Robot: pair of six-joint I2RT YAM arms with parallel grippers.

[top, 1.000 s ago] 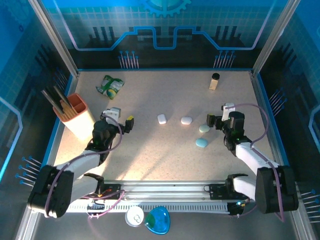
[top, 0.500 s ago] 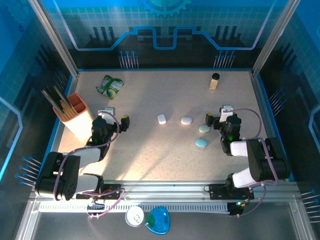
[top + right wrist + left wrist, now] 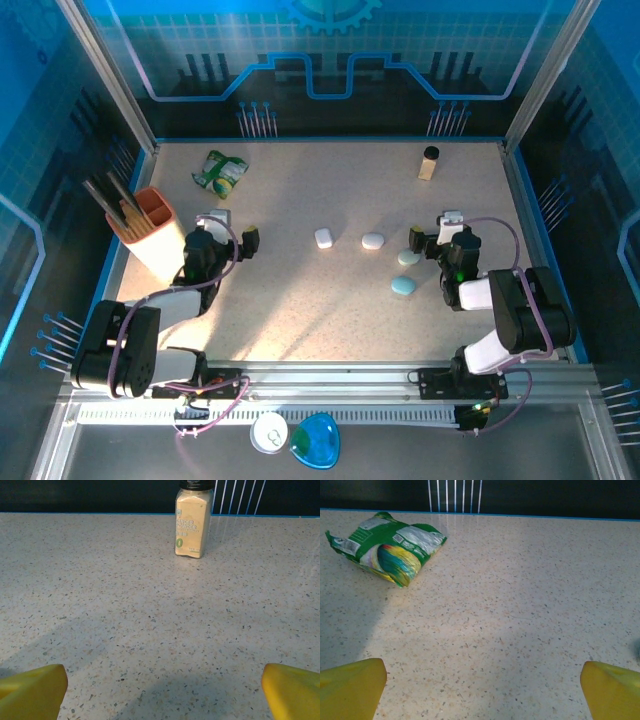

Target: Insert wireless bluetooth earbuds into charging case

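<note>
Two white cases (image 3: 324, 237) lie side by side mid-table (image 3: 330, 190), smooth and pebble-shaped. A pale teal case (image 3: 408, 257) and a brighter teal case (image 3: 403, 286) sit toward the right edge. My right gripper (image 3: 436, 230) rests just beside the pale teal case, jaws wide apart and empty. My left gripper (image 3: 232, 232), equally spread, is near the left edge by the orange cup (image 3: 155, 225).

Left end effector (image 3: 481, 690) yellow fingertips (image 3: 351, 688) cropped at bottom corners, same on right end effector (image 3: 161, 690). Spice jar (image 3: 192, 522) cap cut by top edge. Bluish smudge (image 3: 637, 650) at right edge, unidentifiable. Top view: white case (image 3: 324, 237) and teal case (image 3: 403, 286) too small to tell lid state. Utensils (image 3: 108, 195) lower ends hidden inside orange holder (image 3: 160, 235).
</note>
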